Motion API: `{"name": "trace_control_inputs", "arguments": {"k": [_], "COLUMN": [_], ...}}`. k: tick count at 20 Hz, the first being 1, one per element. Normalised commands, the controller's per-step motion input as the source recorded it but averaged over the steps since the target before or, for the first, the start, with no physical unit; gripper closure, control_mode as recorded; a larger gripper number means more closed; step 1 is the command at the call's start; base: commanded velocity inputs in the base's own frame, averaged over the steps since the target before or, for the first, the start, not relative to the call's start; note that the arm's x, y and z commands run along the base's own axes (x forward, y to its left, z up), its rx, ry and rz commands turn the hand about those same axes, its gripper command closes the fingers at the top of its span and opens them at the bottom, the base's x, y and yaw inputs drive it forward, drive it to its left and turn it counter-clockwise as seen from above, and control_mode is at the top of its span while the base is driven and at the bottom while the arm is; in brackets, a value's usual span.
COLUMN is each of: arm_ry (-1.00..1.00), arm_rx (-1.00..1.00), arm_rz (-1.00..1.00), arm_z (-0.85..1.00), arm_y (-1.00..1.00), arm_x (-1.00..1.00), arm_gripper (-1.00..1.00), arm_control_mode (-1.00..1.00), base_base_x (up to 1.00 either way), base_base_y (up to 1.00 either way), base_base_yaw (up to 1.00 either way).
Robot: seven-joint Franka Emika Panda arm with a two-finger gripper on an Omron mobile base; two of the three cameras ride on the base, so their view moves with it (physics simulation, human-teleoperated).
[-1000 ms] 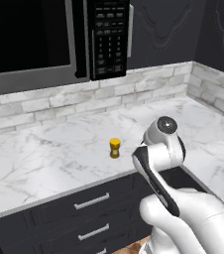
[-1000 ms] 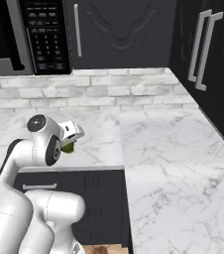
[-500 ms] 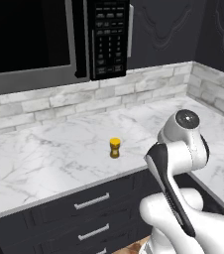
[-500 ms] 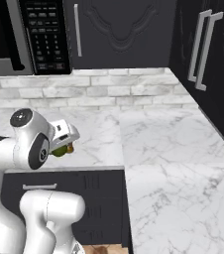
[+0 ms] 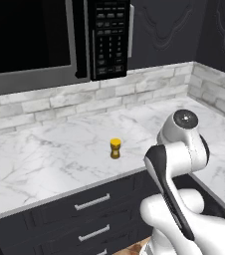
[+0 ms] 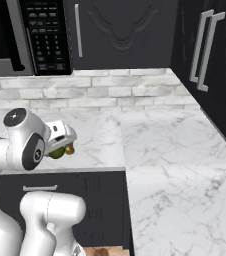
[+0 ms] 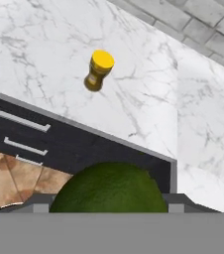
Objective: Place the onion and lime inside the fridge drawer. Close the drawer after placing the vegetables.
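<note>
My gripper (image 7: 109,204) is shut on the lime (image 7: 109,184), a dark olive-green lump that swells up between the two fingertips at the bottom of the hand view. From the right base camera the gripper (image 6: 60,149) hangs just over the front edge of the marble counter (image 6: 150,145), with the lime (image 6: 56,153) peeking out under the white hand. The onion and the fridge drawer are out of view.
A small yellow-capped bottle (image 5: 115,148) stands on the counter (image 5: 45,159), also the bottle (image 7: 98,70) beyond the lime. Dark drawers (image 5: 92,201) run below the counter edge. A microwave (image 5: 45,40) hangs above. Tall dark doors with long handles (image 6: 203,50) stand at the right.
The arm has swung, raising its elbow joint. The hand with the lime has drifted a little left and down toward the counter's front edge. The bottle has stayed put.
</note>
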Motion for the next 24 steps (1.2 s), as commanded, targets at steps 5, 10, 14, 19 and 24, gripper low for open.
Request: {"name": "trace_control_inputs", "arguments": {"k": [5,10,14,19,24], "arm_ry": [-0.01,0.00,0.00,0.00,0.00], "arm_rx": [0.00,0.00,0.00,0.00,0.00], "arm_rz": [-0.01,0.00,0.00,0.00,0.00], "arm_z": [0.00,0.00,0.00,0.00,0.00], "arm_y": [0.00,0.00,0.00,0.00,0.00], "arm_x": [-0.18,0.00,0.00,0.00,0.00], "arm_gripper": [1.00,1.00,1.00,1.00,1.00], "arm_control_mode": [1.00,1.00,1.00,1.00,1.00], "base_base_x": [-0.80,-1.00,-1.00,-1.00,-1.00], "base_base_y": [0.00,0.00,0.00,0.05,0.48], "base_base_yaw": [0.00,0.00,0.00,0.00,0.03]}}
